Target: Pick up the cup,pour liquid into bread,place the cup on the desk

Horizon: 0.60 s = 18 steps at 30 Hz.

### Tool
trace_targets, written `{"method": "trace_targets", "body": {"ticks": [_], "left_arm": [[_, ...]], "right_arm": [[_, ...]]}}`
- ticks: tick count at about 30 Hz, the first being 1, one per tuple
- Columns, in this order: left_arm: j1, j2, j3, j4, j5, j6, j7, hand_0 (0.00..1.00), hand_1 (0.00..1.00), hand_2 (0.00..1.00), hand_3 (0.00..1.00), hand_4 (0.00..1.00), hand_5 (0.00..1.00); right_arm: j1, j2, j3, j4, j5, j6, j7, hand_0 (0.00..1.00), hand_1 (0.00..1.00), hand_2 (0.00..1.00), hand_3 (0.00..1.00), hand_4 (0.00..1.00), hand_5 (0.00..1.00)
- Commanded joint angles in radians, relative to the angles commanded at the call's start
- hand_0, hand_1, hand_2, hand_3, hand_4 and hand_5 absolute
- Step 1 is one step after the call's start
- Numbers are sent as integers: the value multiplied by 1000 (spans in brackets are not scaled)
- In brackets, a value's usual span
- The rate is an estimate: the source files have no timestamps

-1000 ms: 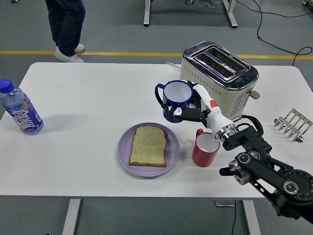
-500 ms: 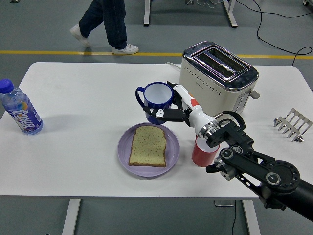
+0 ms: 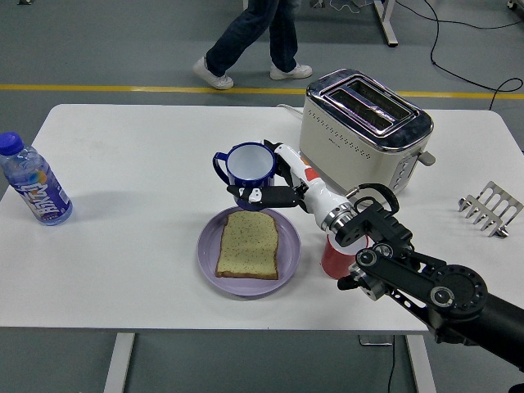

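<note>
White table (image 3: pixel 147 270) stood on grey floor with a yellow line, a person's legs (image 3: pixel 254 41) walked at 12 o'clock, right hand (image 3: pixel 274 184) clasped the blue cup (image 3: pixel 248 168) upright, at 12 o'clock above the bread (image 3: pixel 248 244) on its purple plate (image 3: pixel 209 258)

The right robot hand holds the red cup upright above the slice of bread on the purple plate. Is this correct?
Not quite. In the head view the right robot hand holds the blue enamel cup with white inside, upright above the slice of bread on the purple plate.
</note>
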<state>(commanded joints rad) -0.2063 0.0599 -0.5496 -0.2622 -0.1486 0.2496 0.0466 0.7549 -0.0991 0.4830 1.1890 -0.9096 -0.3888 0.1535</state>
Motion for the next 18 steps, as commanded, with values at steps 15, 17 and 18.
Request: {"method": "trace_targets", "body": {"ticks": [15,17,18], "left_arm": [[1,-1,10,0,-16,0,-4,690,756,773,611,396,998],[2,-1,9,0,-16,0,-4,690,756,773,611,396,998],[2,-1,9,0,-16,0,-4,690,756,773,611,396,998]], "right_arm": [[40,18,-40,-86,-136,-10,63,419,384,516,522,696,2],[43,17,-39,-95,-164,-14,70,419,384,516,522,696,2],[45,16,-39,-98,-176,-15,72,419,384,516,522,696,2]]}}
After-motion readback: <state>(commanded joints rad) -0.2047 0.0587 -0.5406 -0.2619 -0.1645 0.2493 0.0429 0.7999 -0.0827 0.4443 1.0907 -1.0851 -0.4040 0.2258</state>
